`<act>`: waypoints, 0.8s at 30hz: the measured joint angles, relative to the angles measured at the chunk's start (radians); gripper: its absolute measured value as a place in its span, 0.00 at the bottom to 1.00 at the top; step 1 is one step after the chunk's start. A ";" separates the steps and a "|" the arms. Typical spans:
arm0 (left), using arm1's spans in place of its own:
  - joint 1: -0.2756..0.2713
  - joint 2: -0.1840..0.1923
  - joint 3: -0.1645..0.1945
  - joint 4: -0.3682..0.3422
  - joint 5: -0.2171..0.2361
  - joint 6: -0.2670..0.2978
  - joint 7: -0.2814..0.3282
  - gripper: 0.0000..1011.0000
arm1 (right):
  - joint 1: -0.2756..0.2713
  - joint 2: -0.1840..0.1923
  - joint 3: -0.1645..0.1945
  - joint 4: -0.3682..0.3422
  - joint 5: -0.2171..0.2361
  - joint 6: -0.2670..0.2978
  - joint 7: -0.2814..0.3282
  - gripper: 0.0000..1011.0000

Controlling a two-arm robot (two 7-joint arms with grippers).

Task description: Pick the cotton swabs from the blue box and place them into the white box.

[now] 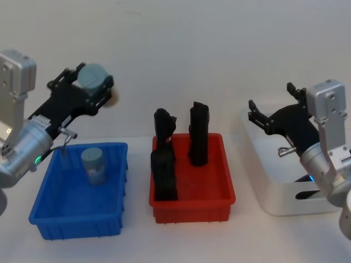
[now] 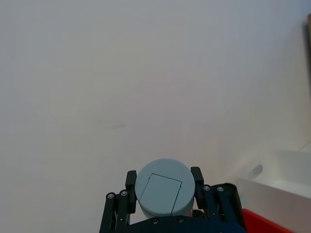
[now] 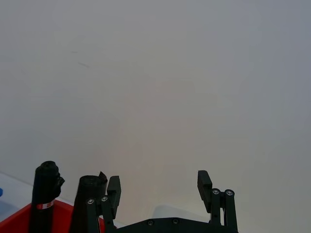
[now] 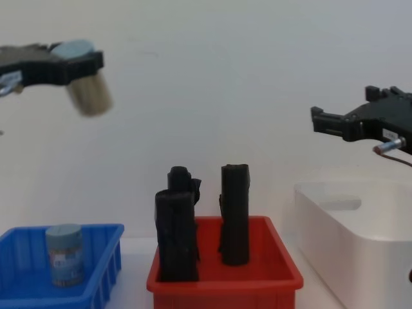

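Hanging well above the table, up beyond the far rim of the shallow bright blue plastic box (image 1: 77,227), the left gripper (image 1: 90,86) pinches one small clear cylindrical jar of cotton swabs (image 1: 93,74) between its black fingers (image 2: 196,175). We see that jar tilted: its round, pale grey-blue lid faces up and towards us, and its long axis slants down and away to the right, with the beige, stick-packed body below the fingers. In the chest view the body is blurred, so we cannot make out a label.

A second jar of cotton swabs (image 1: 94,166) stands upright inside the blue box, lid up, with a small label on its side.

We see the right gripper (image 1: 270,94) hovering above the large, deep white plastic box (image 1: 263,181) with rounded corners, its fingers spread wide and holding nothing. The right arm covers part of that box in the head view, and the chest view's edge cuts it off.

Between the two boxes sits a red plastic bin (image 1: 192,207) holding tall black rolls (image 1: 198,134), upright, with ragged tops.
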 joint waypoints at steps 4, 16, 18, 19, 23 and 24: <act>-0.038 -0.024 0.009 0.019 0.001 -0.014 -0.039 0.67 | 0.001 0.002 -0.001 0.000 0.005 -0.012 0.029 0.99; -0.095 -0.071 0.034 0.054 0.008 -0.026 -0.097 0.67 | -0.010 -0.005 -0.012 -0.021 0.001 -0.008 0.030 0.99; -0.101 -0.079 0.038 0.059 0.008 -0.028 -0.103 0.67 | -0.011 -0.006 -0.014 -0.025 0.001 -0.010 0.036 0.99; -0.102 -0.081 0.040 0.060 0.008 -0.029 -0.105 0.67 | -0.012 -0.006 -0.016 -0.027 0.001 -0.013 0.044 0.99; -0.111 -0.094 0.048 0.068 0.009 -0.035 -0.114 0.67 | -0.014 -0.009 -0.022 -0.034 0.001 -0.028 0.071 0.99; -0.113 -0.096 0.049 0.070 0.009 -0.036 -0.116 0.67 | -0.014 -0.010 -0.024 -0.036 0.001 -0.034 0.081 0.99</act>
